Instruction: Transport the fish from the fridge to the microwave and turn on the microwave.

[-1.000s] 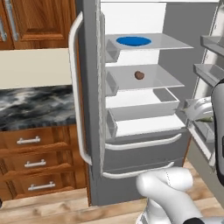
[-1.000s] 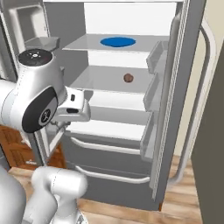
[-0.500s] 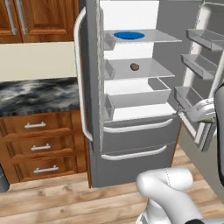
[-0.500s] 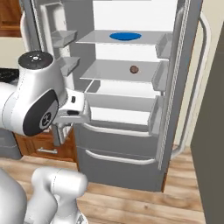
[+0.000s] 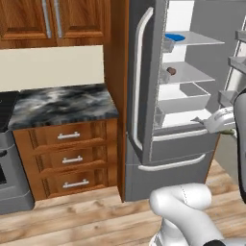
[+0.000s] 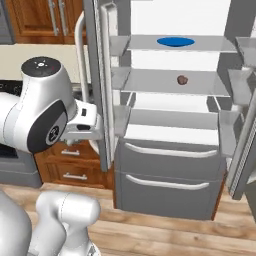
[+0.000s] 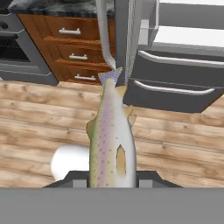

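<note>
One speckled, pale yellowish-olive fish (image 7: pixel 110 140) is clamped between the jaws, held clear of the open grey fridge (image 6: pixel 170 185) for carrying.

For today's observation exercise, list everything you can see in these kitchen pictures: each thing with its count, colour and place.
fridge: one, grey, doors open, white inside
plate: one, blue, top shelf
lump: one, brown, shelf below the plate
counter: one, dark marbled, left of the fridge
drawers: three, brown wood, under the counter
cupboards: brown wood, above the counter
floor: light wood planks
fish: one, pale speckled, between the fingers, tail pointing away
gripper: one, dark, shut on the fish
arm: white, dark joints
</note>
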